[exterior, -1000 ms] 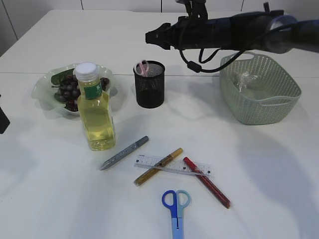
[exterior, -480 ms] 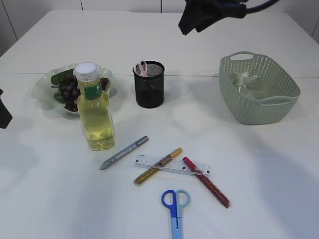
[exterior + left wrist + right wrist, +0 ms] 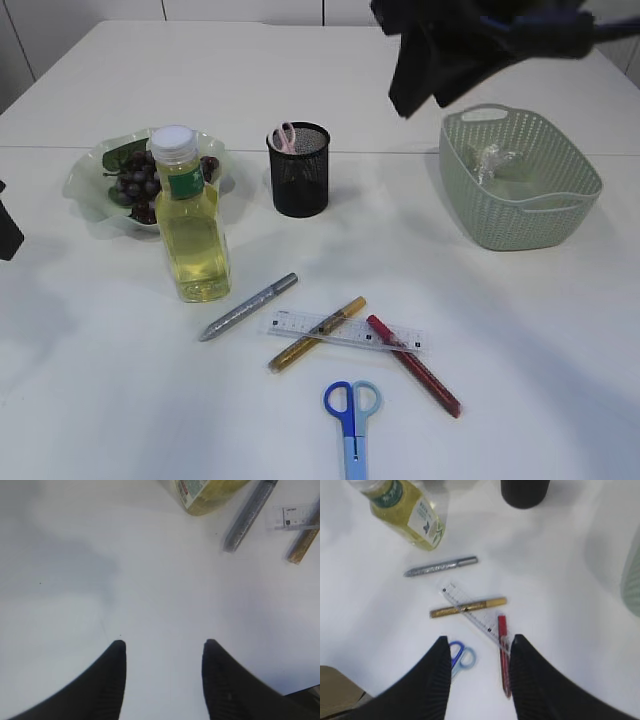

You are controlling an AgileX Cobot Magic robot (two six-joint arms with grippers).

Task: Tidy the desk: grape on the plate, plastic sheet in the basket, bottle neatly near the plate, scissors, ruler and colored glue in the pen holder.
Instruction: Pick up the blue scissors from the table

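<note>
Both grippers stand part open with nothing between the jaws: the left gripper (image 3: 162, 655) hangs over bare table (image 3: 75, 580), the right gripper (image 3: 479, 652) high above the ruler (image 3: 470, 611). Only the exterior view shows the grapes (image 3: 138, 186) on the plate (image 3: 88, 180), pink scissors (image 3: 286, 135) in the holder (image 3: 299, 172) and a plastic sheet (image 3: 492, 160) in the basket (image 3: 520, 175); there the right arm is a dark blur at top. The bottle (image 3: 191, 220) stands just before the plate. The ruler lies over the gold glue (image 3: 317, 334), beside the red glue (image 3: 414, 366) and silver glue (image 3: 248, 306); blue scissors (image 3: 352, 415) lie nearest the front edge. The bottle's label print is too small to read.
</note>
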